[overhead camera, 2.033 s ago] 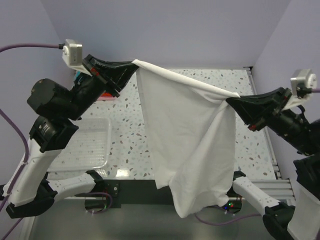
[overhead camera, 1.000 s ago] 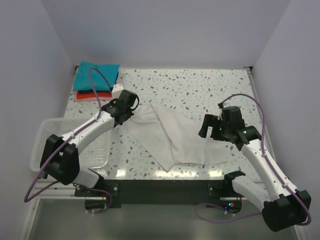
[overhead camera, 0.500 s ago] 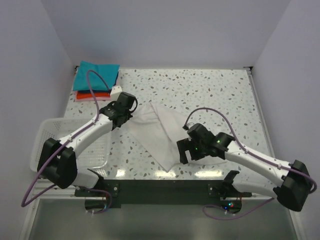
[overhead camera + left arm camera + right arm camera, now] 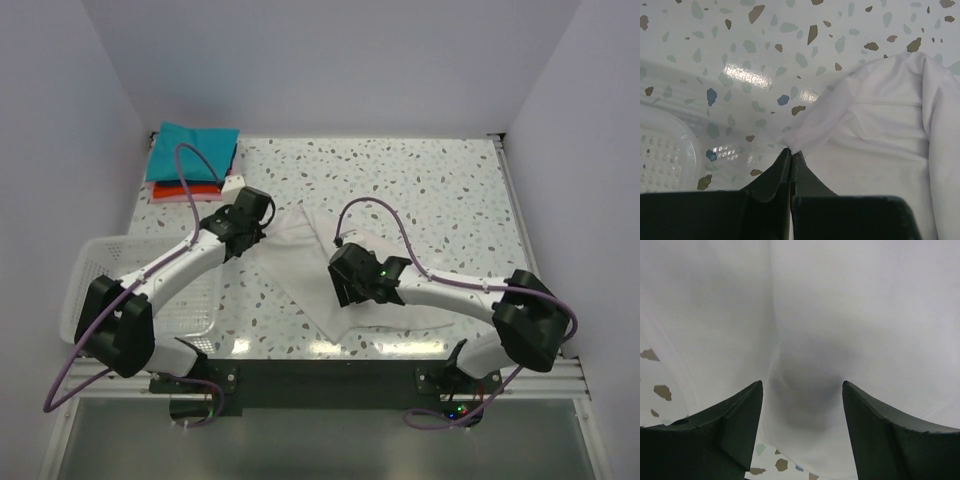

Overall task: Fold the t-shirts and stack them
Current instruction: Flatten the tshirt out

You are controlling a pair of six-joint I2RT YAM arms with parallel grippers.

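The left gripper (image 4: 790,151) is pinched tight on a corner of the white shirt (image 4: 880,130), right at the cloth's edge. The right gripper (image 4: 802,385) hangs with its fingers apart just over the shirt's near part, nothing between them. The shirt lies rumpled and skewed on the table (image 4: 420,180), between the arms. The teal shirt (image 4: 192,150) sits folded on the red shirt (image 4: 185,190) at the far left corner, with the basket (image 4: 85,270) at the near left. The cloth looks light and limp, likely to drag and bunch; best taken at corners or hems, both sides pulled level so it spreads flat
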